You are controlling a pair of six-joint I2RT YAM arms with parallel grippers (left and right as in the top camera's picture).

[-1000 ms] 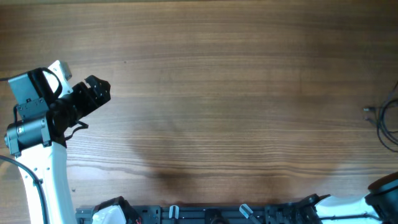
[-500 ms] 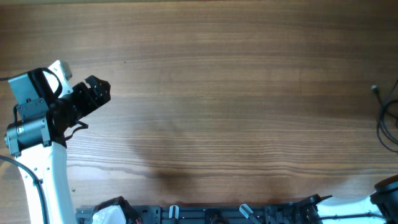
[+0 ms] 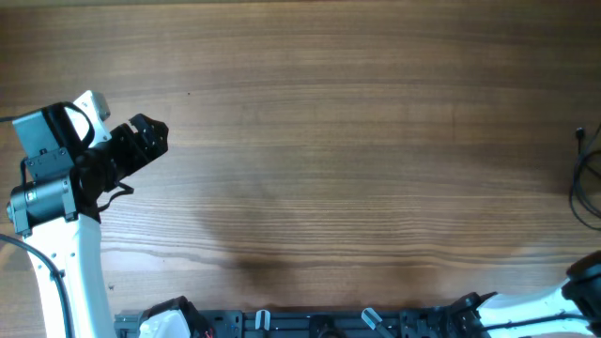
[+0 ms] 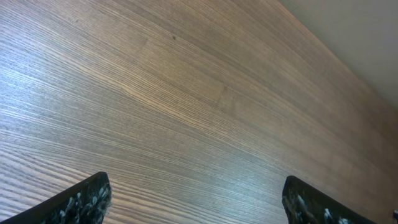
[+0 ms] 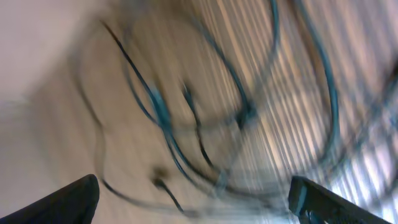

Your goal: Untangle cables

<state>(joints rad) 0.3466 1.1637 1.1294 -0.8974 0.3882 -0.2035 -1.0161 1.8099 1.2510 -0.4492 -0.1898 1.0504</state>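
The thin black cables [image 3: 575, 192] have slid further toward the right side of the brown wooden table [image 3: 329, 141]; the right claw [image 5: 199, 200] now gapes wide over them, gripping nothing. The left claw [image 4: 199, 200] stays wide open and empty, its arm parked at the left.

Legible text, labels, brands, numbers, signs: none in any view. Right wrist view motion-blurred; any marking on cables [image 5: 245, 115] unreadable.
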